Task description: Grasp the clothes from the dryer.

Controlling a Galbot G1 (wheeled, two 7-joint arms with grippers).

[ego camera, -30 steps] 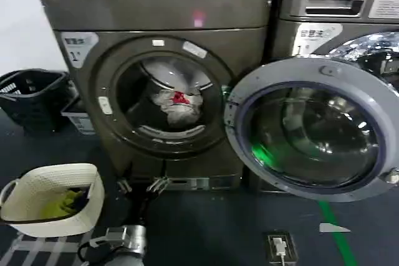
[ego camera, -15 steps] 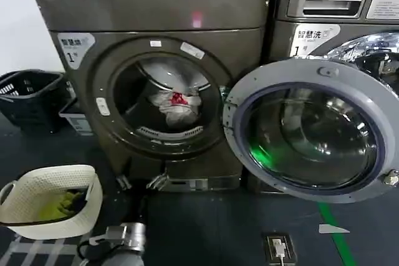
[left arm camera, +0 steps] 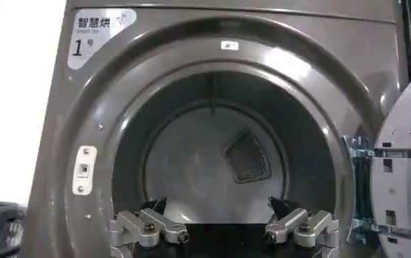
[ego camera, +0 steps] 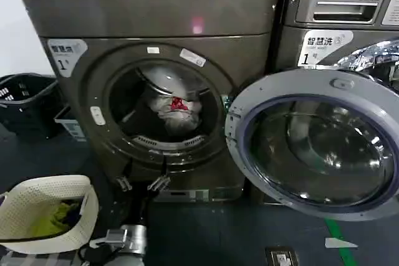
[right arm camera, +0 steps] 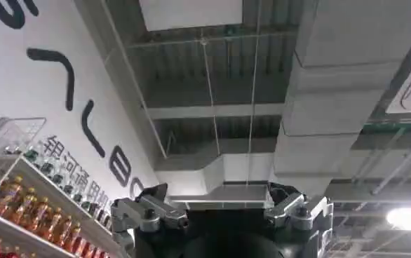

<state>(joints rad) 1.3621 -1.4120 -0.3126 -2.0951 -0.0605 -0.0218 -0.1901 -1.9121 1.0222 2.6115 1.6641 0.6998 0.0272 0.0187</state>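
While low before the dryer [ego camera: 149, 85], spread left end effector [ego camera: 142, 184].
Raise through open porthole, centre on clothes [ego camera: 176, 109], pinch deep; right end effector [right arm camera: 223, 214] spread, ceilingward.

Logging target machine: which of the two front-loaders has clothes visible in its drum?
The dryer, the bronze-grey machine with its door swung open: the clothes, white with a red patch, lie inside. The LG machine stands beside it.
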